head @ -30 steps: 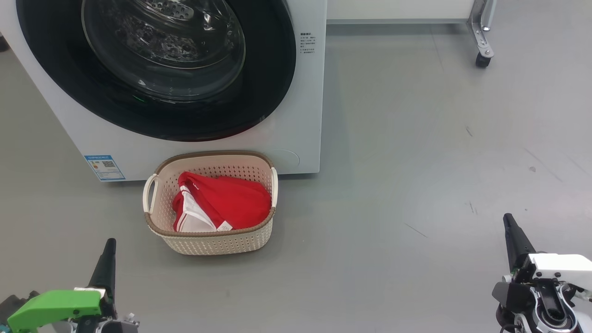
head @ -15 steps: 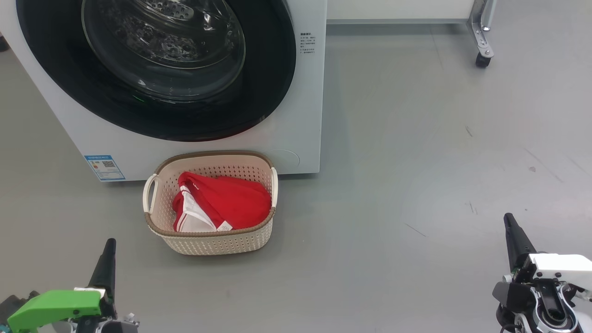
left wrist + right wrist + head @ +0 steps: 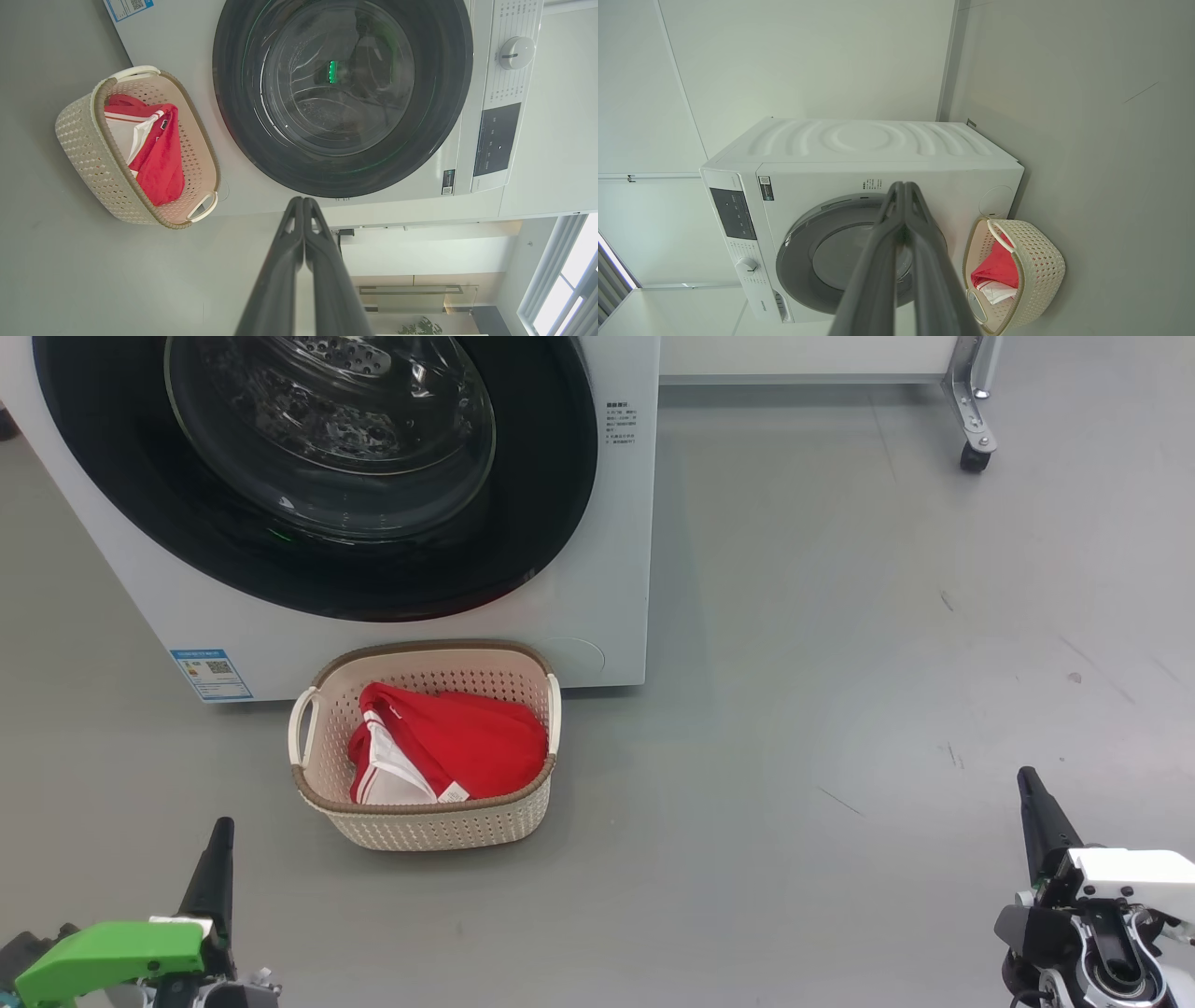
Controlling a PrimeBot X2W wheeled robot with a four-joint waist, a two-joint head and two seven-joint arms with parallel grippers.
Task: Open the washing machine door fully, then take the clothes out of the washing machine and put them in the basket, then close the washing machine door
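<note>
**Unloading looks finished**

Red, white-trimmed sports clothes (image 3: 467,742) sit in a cream perforated plastic basket (image 3: 420,808), six o'clock of the white washing machine (image 3: 621,569), its glossy black round door (image 3: 537,523) shut. Likely light and limp; pinch a raised fold. Left claw (image 3: 223,825), seven o'clock, and right claw (image 3: 1026,777), four o'clock: both closed, empty.

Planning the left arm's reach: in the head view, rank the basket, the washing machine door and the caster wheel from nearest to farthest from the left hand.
From the left hand:
1. basket, just ahead, to its right.
2. washing machine door, behind the basket, higher.
3. caster wheel, far upper right.
</note>
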